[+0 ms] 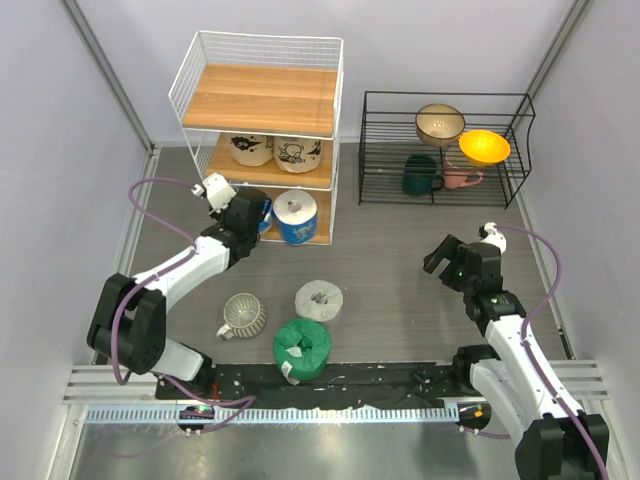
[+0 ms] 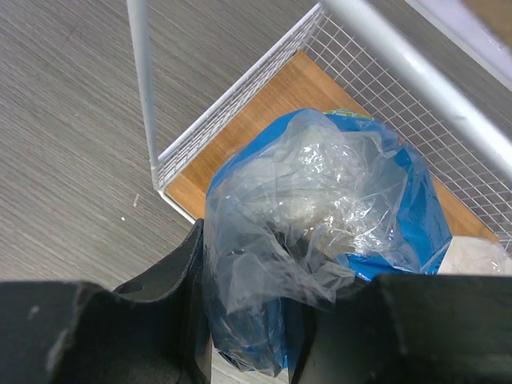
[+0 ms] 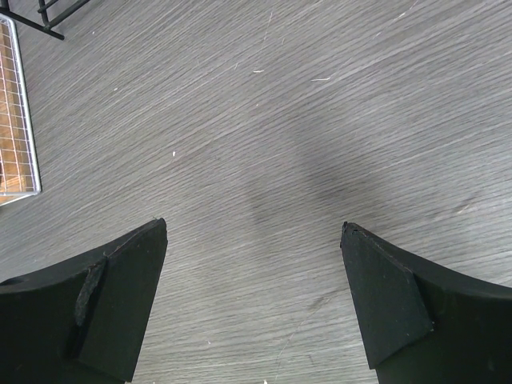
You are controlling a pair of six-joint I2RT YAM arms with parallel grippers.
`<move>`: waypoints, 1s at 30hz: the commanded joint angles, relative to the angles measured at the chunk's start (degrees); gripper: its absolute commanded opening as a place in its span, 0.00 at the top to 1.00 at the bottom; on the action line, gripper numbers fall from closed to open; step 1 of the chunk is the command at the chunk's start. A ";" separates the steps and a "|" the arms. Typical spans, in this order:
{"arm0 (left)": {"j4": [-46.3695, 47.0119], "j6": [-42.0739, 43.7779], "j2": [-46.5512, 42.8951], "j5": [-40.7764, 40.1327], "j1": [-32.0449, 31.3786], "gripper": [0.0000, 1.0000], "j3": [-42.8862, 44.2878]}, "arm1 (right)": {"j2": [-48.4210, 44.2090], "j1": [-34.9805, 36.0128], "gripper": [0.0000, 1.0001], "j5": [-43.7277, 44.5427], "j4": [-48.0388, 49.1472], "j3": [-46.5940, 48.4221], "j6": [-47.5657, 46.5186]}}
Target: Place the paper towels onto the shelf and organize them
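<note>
Top external shows 3 rolls (image 1: 293,152) shelved, left gripper (image 1: 250,214) holding blue roll (image 2: 320,200) at shelf (image 1: 262,100), right gripper (image 3: 254,240) wide, grey roll (image 1: 319,301) and green roll (image 1: 302,347) unplaced.

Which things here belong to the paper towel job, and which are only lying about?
Job: shelf; two tan rolls; white-blue roll; blue roll in the left gripper; grey roll; green roll.
Lying about: ribbed mug; black rack; gold bowl; orange bowl; green mug; pink mug.

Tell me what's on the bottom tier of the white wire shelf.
A white-blue roll stands on the bottom board; the left gripper holds a blue roll over its left end. The middle board covers the back of the tier.
</note>
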 commanded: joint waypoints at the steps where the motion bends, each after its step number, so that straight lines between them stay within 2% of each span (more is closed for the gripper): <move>1: 6.15 -4.02 0.71 -4.00 0.34 1.00 2.68 | 0.19 0.25 0.04 0.95 2.38 0.75 -1.07; 21: 9.84 -5.87 6.16 -1.72 0.78 0.99 4.44 | 0.54 0.34 0.04 0.87 2.30 1.19 -1.51; 24: 9.41 -6.23 6.51 -0.49 0.86 0.86 4.61 | 0.72 0.34 0.04 0.87 2.30 1.19 -1.51; 25: 9.23 -6.40 6.51 -0.31 0.86 0.72 4.53 | 0.63 0.25 0.04 0.87 2.38 1.19 -1.43; 27: 8.79 -6.58 6.16 0.22 0.95 0.63 4.35 | 0.72 0.34 0.04 0.95 2.30 1.19 -1.34; 28: 8.44 -6.84 5.99 0.30 0.95 0.54 4.09 | 0.72 0.25 0.04 0.78 2.30 1.19 -1.42; 30: 8.00 -6.93 5.38 0.39 0.95 0.49 4.00 | 0.80 0.34 0.04 0.78 2.38 1.01 -1.25</move>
